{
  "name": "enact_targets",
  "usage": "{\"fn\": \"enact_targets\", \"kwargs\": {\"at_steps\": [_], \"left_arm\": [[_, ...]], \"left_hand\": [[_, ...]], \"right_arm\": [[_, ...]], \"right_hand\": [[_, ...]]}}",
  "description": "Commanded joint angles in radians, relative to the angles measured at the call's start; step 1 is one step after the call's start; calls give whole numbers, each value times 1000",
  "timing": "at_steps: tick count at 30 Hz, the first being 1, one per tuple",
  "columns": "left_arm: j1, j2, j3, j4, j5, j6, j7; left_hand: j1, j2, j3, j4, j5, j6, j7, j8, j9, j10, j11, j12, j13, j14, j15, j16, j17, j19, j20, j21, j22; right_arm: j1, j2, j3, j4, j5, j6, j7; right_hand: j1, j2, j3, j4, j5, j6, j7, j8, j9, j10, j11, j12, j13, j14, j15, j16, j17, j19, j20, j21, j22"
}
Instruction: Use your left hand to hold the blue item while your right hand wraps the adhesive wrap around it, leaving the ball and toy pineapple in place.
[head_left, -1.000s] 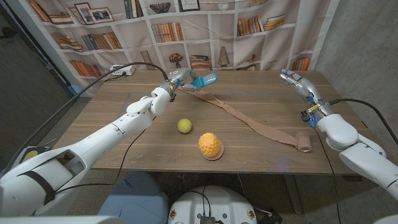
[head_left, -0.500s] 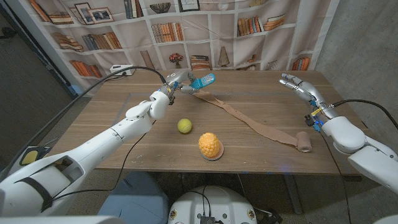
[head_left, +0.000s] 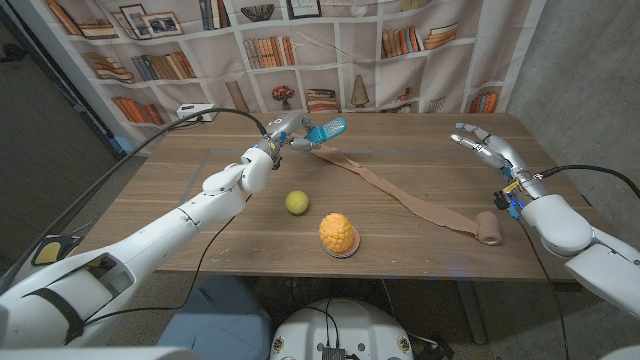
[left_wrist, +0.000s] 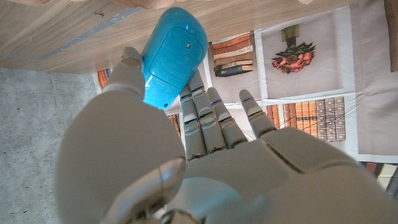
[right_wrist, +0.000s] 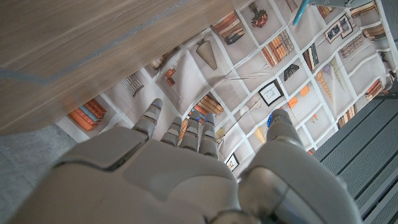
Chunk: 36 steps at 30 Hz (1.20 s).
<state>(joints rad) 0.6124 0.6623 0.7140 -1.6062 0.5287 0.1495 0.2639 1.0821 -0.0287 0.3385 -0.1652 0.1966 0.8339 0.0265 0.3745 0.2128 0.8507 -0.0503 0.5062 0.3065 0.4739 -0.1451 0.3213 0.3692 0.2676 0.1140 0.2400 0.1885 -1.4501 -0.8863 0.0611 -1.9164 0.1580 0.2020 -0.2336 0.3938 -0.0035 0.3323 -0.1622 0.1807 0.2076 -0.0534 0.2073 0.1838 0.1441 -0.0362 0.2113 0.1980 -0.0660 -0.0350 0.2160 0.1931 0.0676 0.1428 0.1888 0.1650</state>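
My left hand (head_left: 285, 131) holds the blue item (head_left: 326, 131) up above the far middle of the table; in the left wrist view the blue item (left_wrist: 170, 57) sits between thumb and fingers of that hand (left_wrist: 186, 155). A tan adhesive wrap strip (head_left: 400, 195) runs from the blue item across the table to its roll (head_left: 488, 228) near the front right edge. My right hand (head_left: 487, 146) hovers over the right side, fingers apart, holding nothing; its palm shows as my right hand (right_wrist: 186, 168) in its wrist view. A yellow-green ball (head_left: 296, 202) and an orange toy pineapple (head_left: 339, 234) lie mid-table.
A bookshelf-print curtain (head_left: 330, 50) hangs behind the wooden table (head_left: 180, 210). A white power strip (head_left: 193, 113) lies at the far left corner, and black cables run along both arms.
My right hand has drifted slightly right and nearer, away from the far edge. My left hand has held the blue item nearly still; the wrap strip, ball and pineapple stay put.
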Motion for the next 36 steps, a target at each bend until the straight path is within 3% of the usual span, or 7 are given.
{"fn": "enact_targets", "kwargs": {"at_steps": [1,22,26,32,36], "left_arm": [[8,6,-3,-18,-8,8,-13],[18,-3,-2,-23,-29,39,-23],[18,-9,0,-21,-32,42,-20],[17,-15,4,-17,-36,42,-15],[17,-14,4,-20,-37,47,-16]], "left_hand": [[157,153,2,4,5,165,-157,172,2,157,-152,30,217,78,-85,-12,2,-18,-13,-8,5],[156,156,-4,6,5,166,-159,173,0,159,-153,29,214,69,-87,-19,9,-27,-18,-11,5],[156,157,-5,6,5,163,-158,172,0,158,-154,28,213,68,-87,-20,10,-27,-18,-12,5],[155,157,-6,6,4,162,-163,172,-1,157,-153,28,213,66,-87,-22,11,-28,-18,-12,5],[155,157,-8,7,4,163,-165,173,-1,156,-153,27,212,66,-87,-23,13,-29,-17,-12,5]], "right_arm": [[-69,-3,60,-80,-88,-101,4],[-167,17,163,-174,-193,-215,88],[-175,22,179,-186,-208,-224,108],[-189,15,206,-208,-239,-251,153],[-195,15,228,-208,-236,-248,197]], "right_hand": [[10,4,0,7,0,3,5,0,3,3,5,2,1,-15,-16,0,4,2,4,4,4],[15,5,-1,9,0,3,4,-4,3,-2,6,-4,2,-44,-12,-11,4,-12,4,-3,5],[20,5,1,7,1,3,3,-5,3,-2,5,-4,2,-46,-11,-11,4,-14,24,-3,4],[25,5,2,6,2,3,2,-5,3,-2,3,-5,2,-47,-10,-12,3,-16,27,-4,4],[31,5,4,4,2,1,2,-7,3,-3,5,-6,2,-52,-3,-13,3,-14,43,-3,4]]}}
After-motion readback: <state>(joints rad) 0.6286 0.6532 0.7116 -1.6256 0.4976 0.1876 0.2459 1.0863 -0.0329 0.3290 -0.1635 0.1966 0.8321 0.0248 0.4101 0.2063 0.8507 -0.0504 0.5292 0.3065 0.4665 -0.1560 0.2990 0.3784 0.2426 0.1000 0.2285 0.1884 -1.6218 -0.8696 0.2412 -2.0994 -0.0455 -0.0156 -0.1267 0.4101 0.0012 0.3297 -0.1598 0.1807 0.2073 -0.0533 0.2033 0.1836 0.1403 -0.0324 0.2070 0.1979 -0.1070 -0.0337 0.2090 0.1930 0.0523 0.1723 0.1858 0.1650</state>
